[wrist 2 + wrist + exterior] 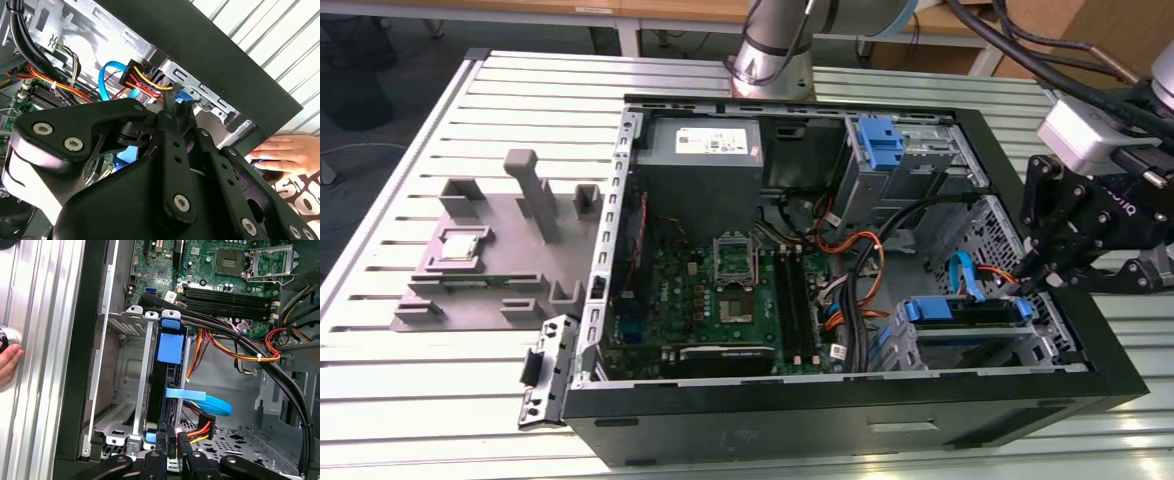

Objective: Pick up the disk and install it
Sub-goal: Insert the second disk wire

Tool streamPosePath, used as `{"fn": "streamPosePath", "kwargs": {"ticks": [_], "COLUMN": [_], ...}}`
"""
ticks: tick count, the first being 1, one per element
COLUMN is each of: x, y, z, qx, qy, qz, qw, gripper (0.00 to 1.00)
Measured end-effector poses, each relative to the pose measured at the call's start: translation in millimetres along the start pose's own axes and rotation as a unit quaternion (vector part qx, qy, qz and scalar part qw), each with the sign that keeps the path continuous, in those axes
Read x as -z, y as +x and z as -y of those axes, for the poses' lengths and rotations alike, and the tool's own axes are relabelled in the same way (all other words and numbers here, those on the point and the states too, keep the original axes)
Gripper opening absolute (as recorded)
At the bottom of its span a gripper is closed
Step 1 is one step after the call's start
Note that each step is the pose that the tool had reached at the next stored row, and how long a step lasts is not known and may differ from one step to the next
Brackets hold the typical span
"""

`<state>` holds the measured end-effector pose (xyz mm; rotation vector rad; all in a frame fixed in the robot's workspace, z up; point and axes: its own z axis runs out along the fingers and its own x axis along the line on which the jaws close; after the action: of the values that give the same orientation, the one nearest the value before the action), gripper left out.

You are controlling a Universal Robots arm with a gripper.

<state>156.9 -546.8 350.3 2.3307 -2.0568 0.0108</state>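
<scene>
The disk (966, 312) sits upright in the drive cage at the case's (854, 400) four o'clock corner; the hand (172, 440), fingers narrowly parted, hangs at its rear connector end

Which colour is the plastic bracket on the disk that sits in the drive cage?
Bright blue. The bracket on the disk shows best in the first wrist view, standing in the metal drive cage.

Drive cage (131, 390) crowded: disk (169, 347) fills slot, black cable bundle (235, 337) crosses above, blue ribbon (210, 402) beside; case wall (1087, 330) hems gripper (172, 442).
</scene>
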Motion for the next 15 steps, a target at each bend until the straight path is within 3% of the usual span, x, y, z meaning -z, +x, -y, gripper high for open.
{"fn": "streamPosePath", "kwargs": {"ticks": [3,4,15], "x": [-0.2,-0.2,-6.1], "y": [0.0,0.0,-1.0], "z": [0.0,0.0,3.6], "qx": [0.000,0.000,0.000], "qy": [0.0000,0.0000,-0.0003], "qz": [0.0000,0.0000,0.0004], "qw": [1.0000,1.0000,1.0000], "gripper": [0.25,0.31,0.31]}}
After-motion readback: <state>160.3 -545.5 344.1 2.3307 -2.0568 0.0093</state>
